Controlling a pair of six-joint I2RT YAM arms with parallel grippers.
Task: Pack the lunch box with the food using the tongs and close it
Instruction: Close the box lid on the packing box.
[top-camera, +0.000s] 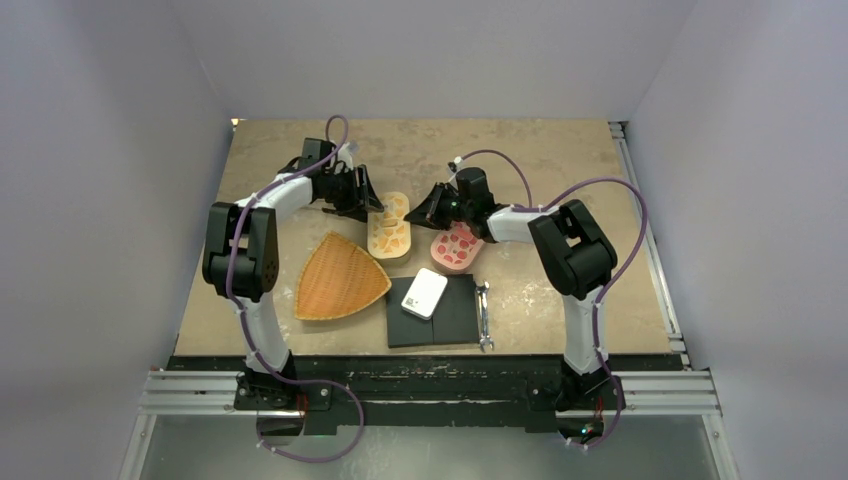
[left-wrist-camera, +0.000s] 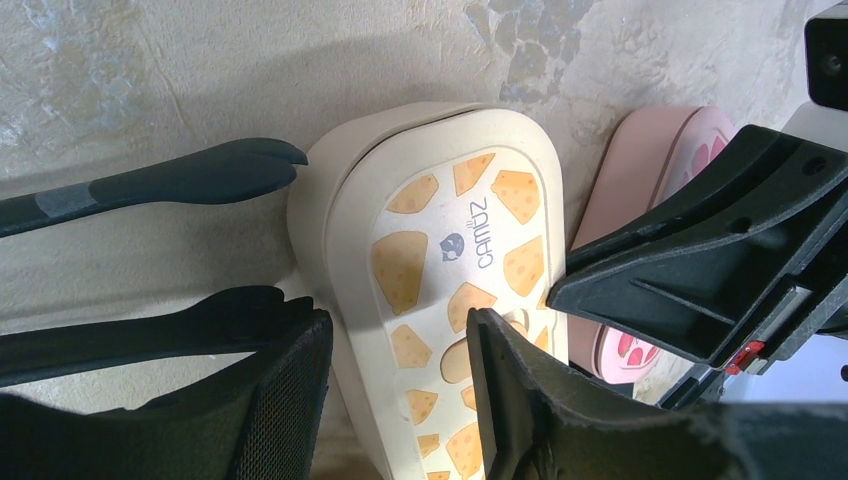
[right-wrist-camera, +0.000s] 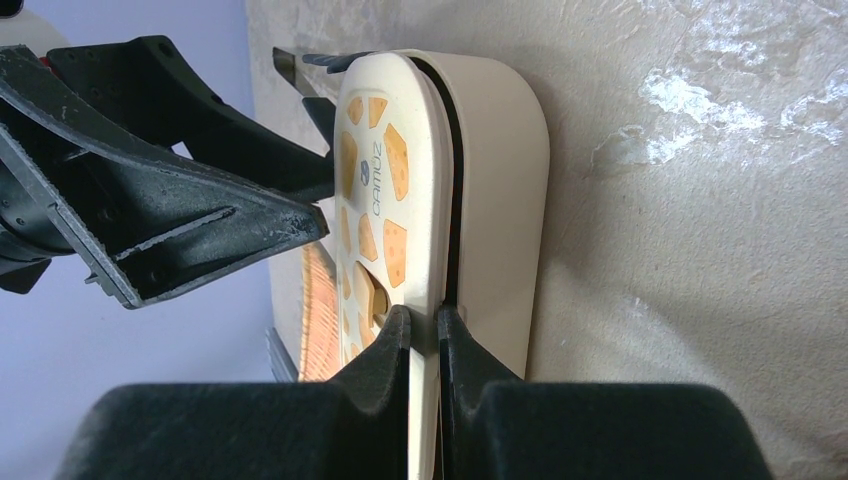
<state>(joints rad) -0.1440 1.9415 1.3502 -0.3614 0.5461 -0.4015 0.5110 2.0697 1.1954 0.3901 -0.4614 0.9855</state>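
Tan table (top-camera: 570, 290): right gripper (right-wrist-camera: 425, 320) nips cheese lunch box (right-wrist-camera: 495, 160) lid edge.

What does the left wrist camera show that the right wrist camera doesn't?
Only left wrist: the pink lunch box and the tongs with both arms spread. Only right wrist: the orange wicker basket, and how the right pincer nips the rim of the cream lunch box. Both: that cream box, the left pincer and the right one.
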